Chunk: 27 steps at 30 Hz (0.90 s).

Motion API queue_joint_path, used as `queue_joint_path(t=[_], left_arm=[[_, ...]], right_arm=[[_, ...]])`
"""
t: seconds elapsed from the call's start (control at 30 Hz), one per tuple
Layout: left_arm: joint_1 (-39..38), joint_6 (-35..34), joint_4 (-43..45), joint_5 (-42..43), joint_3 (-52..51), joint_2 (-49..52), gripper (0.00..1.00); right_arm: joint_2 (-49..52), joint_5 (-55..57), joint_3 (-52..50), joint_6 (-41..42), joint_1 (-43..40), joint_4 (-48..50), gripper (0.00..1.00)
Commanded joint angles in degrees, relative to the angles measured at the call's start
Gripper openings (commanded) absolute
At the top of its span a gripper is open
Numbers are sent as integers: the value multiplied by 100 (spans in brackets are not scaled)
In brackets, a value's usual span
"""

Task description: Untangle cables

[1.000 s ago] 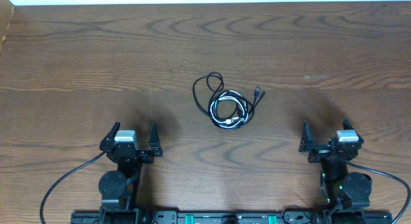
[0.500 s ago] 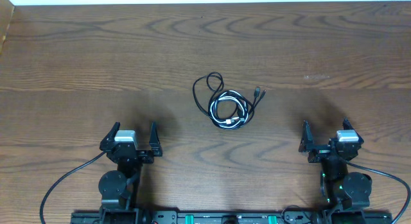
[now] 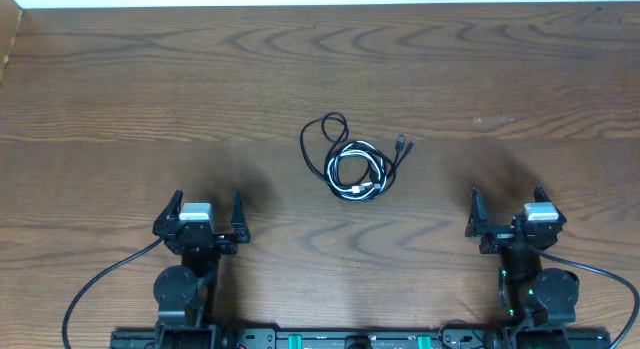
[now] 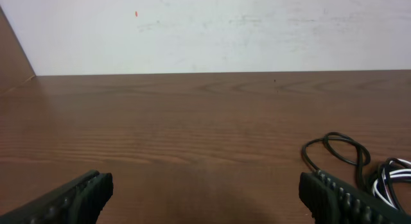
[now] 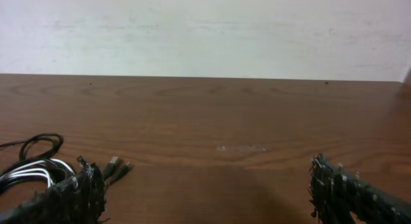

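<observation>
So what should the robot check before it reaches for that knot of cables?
1. Left gripper open and empty: ok.
2. Right gripper open and empty: ok.
3. Cables in view of both wrist cameras: ok.
4. Cables separated: not ok. The white and black loops overlap in one bundle on the table.
5. A loose end to start from: ok. The plug ends stick out on the bundle's right side.
6. Which cable lies on top at each crossing: cannot tell.
</observation>
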Motion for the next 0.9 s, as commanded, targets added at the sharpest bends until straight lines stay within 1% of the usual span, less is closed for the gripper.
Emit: queue_joint_path(t=[0.0,0.13,0.3,0.37,0.4,0.47,0.53,0.63,0.7,0.87], left_arm=[[-13,66,-107,-33,-157,-33,99],[-13,31,-61,48,-90,-33,99],[-13,-323,-61,109,146,-33,99],[-13,-369,-90,643,299,-33,99],[-13,-498,-129,782,365,-33,99],[-13,-992,-302,927,595,26,99],[-13,-1167,-411,1029,741,94,100],[-13,-1318,-699,1447,1220,452,99],[-15,-1633,-1075,1447,1635,846,99],[-13,-1652,-2159,1447,2601,1843,99]], right_arm=[[-35,7,-9,-83,48,-24,99],[-35,4,-9,-83,48,-24,99],[-33,4,-9,-83,48,-24,99],[-33,4,-9,-83,48,-24,99],[-33,4,-9,-85,48,-24,99],[-33,7,-9,-85,48,-24,99],[-33,7,-9,-83,48,-24,99],[-33,4,-9,-83,48,-24,99],[-33,7,-9,-83,48,-24,99],[-33,7,-9,-83,48,-24,99]])
